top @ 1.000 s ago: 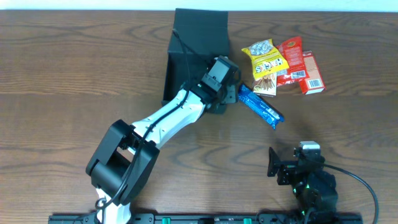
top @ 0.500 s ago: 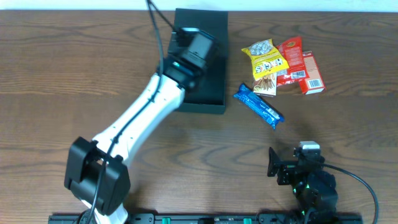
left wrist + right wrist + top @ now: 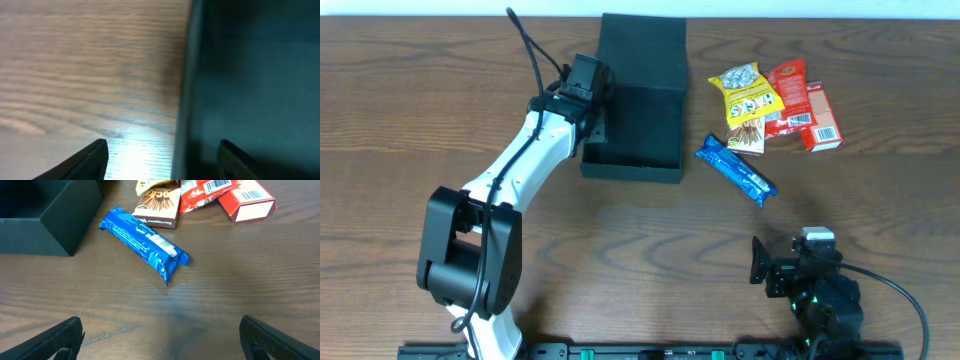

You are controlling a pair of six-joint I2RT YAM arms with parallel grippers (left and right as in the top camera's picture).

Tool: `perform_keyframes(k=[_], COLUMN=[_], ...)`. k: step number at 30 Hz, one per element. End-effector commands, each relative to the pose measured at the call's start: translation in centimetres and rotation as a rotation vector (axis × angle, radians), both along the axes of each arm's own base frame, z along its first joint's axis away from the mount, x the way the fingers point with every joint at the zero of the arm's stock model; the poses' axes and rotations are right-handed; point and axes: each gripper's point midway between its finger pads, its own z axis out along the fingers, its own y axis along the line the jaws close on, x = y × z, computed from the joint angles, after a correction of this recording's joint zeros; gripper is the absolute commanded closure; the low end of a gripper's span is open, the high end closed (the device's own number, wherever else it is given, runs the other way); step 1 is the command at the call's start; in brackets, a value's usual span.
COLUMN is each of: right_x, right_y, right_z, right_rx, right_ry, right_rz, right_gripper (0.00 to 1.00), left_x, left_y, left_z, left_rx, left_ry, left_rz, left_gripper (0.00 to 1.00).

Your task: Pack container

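My left hand (image 3: 162,157) is part open and holds nothing. In its wrist view only the two dark finger tips show, and the rest is cut off. That view is blurry too. One tip hangs over the table (image 3: 75,75) and the other over the inside of the box (image 3: 250,75). The box's left wall runs between them. I cannot tell if a finger touches the wall.

My right hand (image 3: 162,342) is open wide and also empty. Only its two tips peek in at the bottom corners of its wrist view. It hovers low over the table, near my side.

The box is black, dull cardboard with straight sides. It sits at the far middle of the table. Its lid flap is open at the far side. The inside is dark and hard to see.

Just right of the box lies a shiny blue bar (image 3: 145,245). Past it are a crinkly yellow bag (image 3: 748,100), a red packet (image 3: 788,92) and a small red carton (image 3: 823,120), all bunched together. The table is brown wood with fine lines.
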Motion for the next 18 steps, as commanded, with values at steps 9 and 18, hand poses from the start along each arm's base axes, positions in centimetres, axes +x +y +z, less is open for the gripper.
perform_keyframes(k=[9, 18], right_x=[0.0, 0.0], right_y=[0.1, 0.1], right_z=[-0.3, -0.3], right_rx=[-0.008, -0.008], right_ry=[0.003, 0.003], right_rz=[0.01, 0.01], right_gripper=[0.01, 0.01], left_x=[-2.0, -2.9], left_y=[-0.8, -1.9], left_z=[-4.5, -4.8], left_rx=[0.003, -0.064], left_ry=[0.134, 0.175], left_rz=[-0.133, -0.136], left_gripper=[0.55, 0.84])
